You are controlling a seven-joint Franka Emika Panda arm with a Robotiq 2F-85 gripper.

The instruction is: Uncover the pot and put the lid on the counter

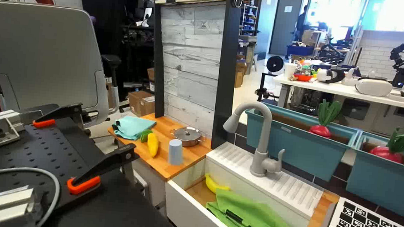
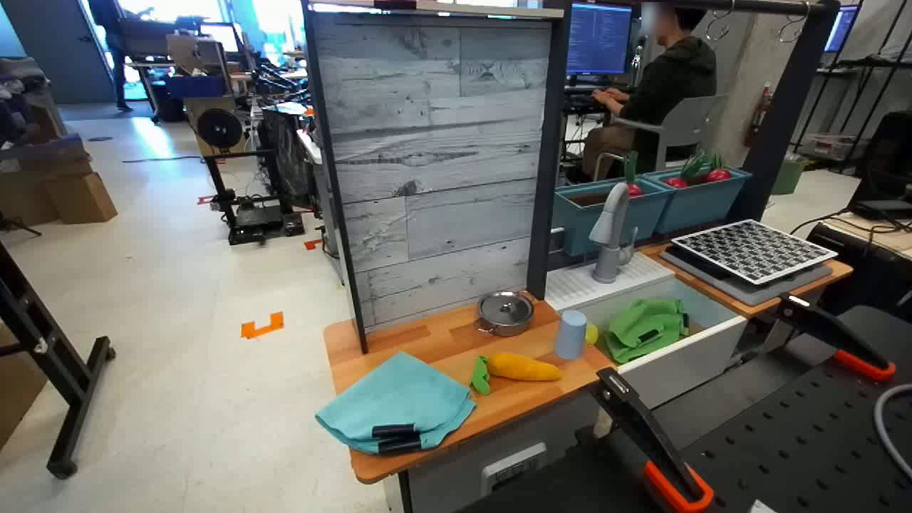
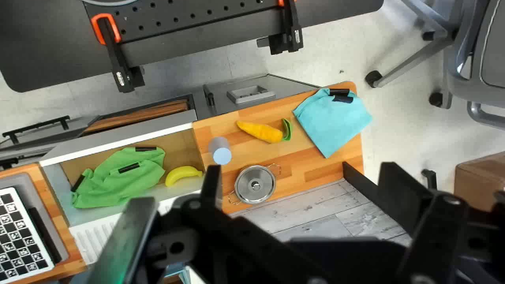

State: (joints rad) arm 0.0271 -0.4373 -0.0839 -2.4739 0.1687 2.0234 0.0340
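Note:
The small silvery pot [image 1: 193, 142] stands upright on the tan-orange counter [image 1: 165, 128], near the plank-patterned back panel. Its grey metal lid [image 1: 187, 133] with a round knob lies flat on top. In an exterior view the pot [image 2: 504, 328] and lid [image 2: 503, 308] also show on the counter [image 2: 427, 333]. In the wrist view the lid [image 3: 260, 190] covers most of the pot, and wire handles stick out at two sides. My gripper [image 3: 302, 167] is open and empty, high above the counter [image 3: 295, 161], with the pot toward its left finger. The gripper is out of both exterior views.
A blue-grey cup [image 2: 570, 335], a yellow carrot [image 2: 524, 367] and a folded teal cloth [image 2: 399, 399] share the counter. Beside it is a sink [image 1: 193, 211] with a green cloth [image 1: 251, 216], a banana [image 1: 216, 184] and a tall faucet [image 1: 264, 137]. Dark posts frame the back panel [image 2: 434, 157].

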